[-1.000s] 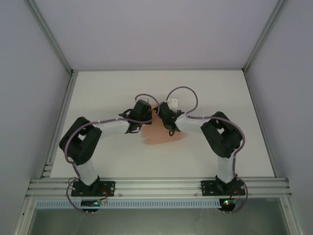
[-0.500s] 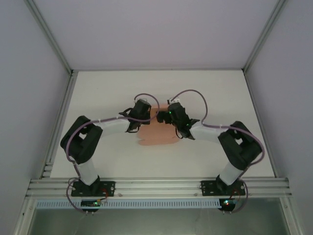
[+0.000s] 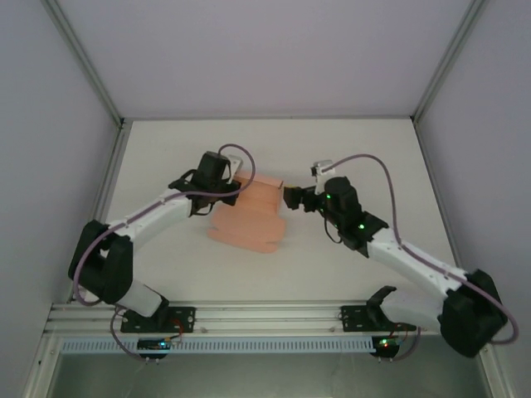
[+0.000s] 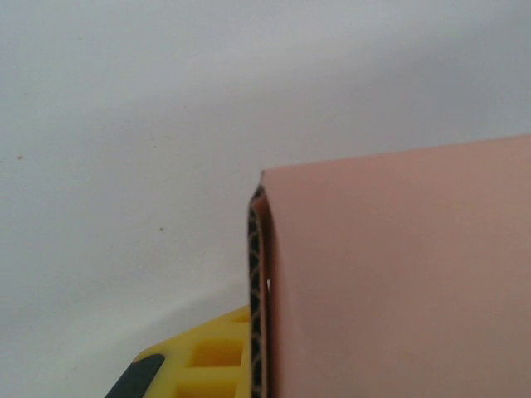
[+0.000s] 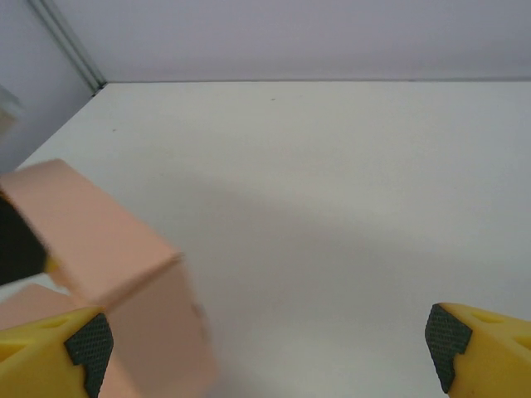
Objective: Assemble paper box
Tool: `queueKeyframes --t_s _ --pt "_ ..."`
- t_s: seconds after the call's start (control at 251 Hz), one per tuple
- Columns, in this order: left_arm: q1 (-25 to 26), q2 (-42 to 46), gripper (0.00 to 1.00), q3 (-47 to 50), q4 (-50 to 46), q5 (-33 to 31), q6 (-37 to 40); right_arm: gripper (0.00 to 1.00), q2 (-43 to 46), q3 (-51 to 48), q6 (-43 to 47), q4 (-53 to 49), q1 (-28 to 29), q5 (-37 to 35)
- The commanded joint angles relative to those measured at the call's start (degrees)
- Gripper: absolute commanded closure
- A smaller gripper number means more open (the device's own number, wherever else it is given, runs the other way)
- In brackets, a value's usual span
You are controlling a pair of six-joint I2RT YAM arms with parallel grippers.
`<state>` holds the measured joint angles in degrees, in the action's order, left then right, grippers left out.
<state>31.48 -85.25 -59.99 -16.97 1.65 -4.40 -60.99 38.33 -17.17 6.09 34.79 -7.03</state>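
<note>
The salmon-pink paper box (image 3: 247, 217) lies mid-table as a partly folded sheet, its far panel standing up. My left gripper (image 3: 238, 184) is shut on that raised far-left edge. In the left wrist view the card (image 4: 398, 282) covers the right side, its corrugated edge pressed against my yellow finger (image 4: 195, 361); the other finger is hidden behind the card. My right gripper (image 3: 288, 197) is open just right of the box, apart from it. The right wrist view has the folded corner of the box (image 5: 108, 249) at left and nothing between the fingertips (image 5: 87, 340).
The white table (image 3: 373, 157) is bounded by aluminium frame rails (image 3: 104, 195) at left and right and grey walls behind. The arm bases sit on the rail (image 3: 265, 315) at the near edge. Bare tabletop (image 5: 332, 191) lies ahead of the right gripper.
The left arm has folded back and carried the card leftward, lifting its far edge. The right gripper has drawn back to the right, away from the card, and the right arm has folded back.
</note>
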Motion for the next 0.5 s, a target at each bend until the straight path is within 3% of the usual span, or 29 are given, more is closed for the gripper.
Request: queueKeyframes --t_s 0.0,0.108,0.231,0.495 --pt "0.86 2.87 1.0 -2.6 -14.59 8.46 10.93 0.01 6.0 -3.5 -1.45 -9.83 -3.41 1.85" --pt "2.85 2.83 1.0 -4.6 -23.69 10.9 16.5 0.01 9.75 -3.91 -1.47 -16.34 -7.06 5.62" --pt "7.31 -2.06 1.0 -9.33 -30.77 4.88 18.38 0.01 9.94 -3.53 -1.29 -20.7 -9.92 8.46" --pt "12.51 -21.99 1.0 -25.53 -47.65 -11.65 19.92 0.01 6.26 -1.69 -0.31 -24.52 -14.05 11.01"
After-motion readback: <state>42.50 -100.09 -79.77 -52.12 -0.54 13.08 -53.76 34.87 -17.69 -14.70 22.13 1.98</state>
